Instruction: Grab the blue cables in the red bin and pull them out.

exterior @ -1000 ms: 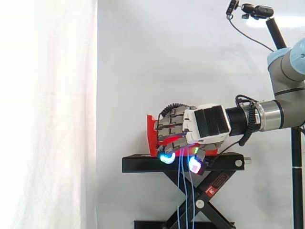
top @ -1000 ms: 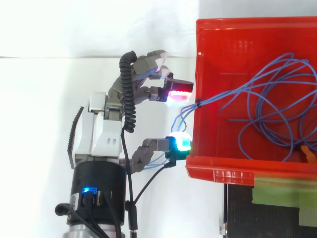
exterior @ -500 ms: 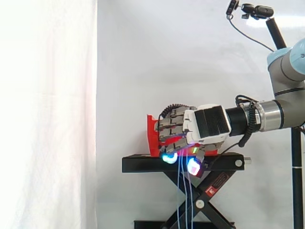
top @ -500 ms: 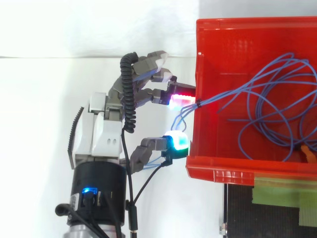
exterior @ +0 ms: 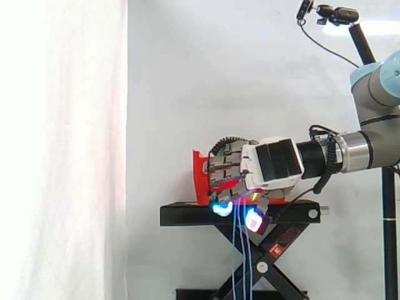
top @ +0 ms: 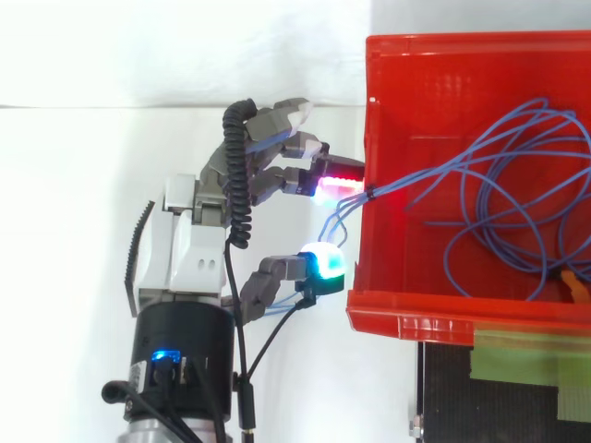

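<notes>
At the 9 o'clock wall of the red bin [top: 406, 321], top view, the blue cables [top: 371, 192] cross the rim: loops run toward 3 o'clock inside, loose ends drop toward 6 o'clock in the side view. The hand [top: 185, 249] sits just beside them at 9 o'clock; whether it grips them cannot be told. A label [exterior: 284, 240] on the black stand [exterior: 187, 215] is too small to read.

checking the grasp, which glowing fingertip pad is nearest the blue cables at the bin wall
The robot hand's red-glowing pad, beside the blue cables at the red plastic bin's wall; the cyan-green pad is farther.
</notes>
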### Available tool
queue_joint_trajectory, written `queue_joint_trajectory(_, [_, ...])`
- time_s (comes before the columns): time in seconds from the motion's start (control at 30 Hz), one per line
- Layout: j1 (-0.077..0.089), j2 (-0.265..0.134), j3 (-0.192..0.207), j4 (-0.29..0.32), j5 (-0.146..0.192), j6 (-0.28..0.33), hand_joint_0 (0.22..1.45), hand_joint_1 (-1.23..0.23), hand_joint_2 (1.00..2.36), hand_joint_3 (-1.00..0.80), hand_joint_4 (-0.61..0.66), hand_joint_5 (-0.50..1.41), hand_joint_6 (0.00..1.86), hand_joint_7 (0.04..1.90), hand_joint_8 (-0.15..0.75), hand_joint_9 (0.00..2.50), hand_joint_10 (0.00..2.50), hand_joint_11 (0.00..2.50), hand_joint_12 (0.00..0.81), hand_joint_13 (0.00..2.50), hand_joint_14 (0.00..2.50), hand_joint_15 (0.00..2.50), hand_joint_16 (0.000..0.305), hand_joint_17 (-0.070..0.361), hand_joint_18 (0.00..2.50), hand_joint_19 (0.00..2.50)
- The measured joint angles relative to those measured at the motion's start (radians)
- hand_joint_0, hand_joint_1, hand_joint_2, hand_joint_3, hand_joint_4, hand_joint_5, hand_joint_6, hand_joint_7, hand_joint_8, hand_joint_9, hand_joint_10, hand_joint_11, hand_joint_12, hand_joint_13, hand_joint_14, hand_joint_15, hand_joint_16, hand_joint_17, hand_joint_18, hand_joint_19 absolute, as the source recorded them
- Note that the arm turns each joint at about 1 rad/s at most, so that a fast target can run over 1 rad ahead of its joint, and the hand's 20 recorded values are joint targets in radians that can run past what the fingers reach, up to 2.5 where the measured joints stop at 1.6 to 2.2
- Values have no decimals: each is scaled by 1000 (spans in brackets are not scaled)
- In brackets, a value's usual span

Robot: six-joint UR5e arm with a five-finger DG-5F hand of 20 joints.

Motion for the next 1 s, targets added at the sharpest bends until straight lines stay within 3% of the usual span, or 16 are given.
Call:
queue_joint_trajectory(0.5, [1, 0, 0, -11, -4, 0, 613, -869, 1000, -1000, 105, 721, 10, 582, 292, 654, 20, 909, 412, 533, 17, 551, 56, 125, 528, 594])
queue_joint_trajectory(1.0, [-2, 0, 11, -11, -8, 0, 618, -865, 1000, -1000, 111, 715, 12, 562, 291, 646, 20, 905, 410, 531, 19, 549, 55, 124, 527, 595])
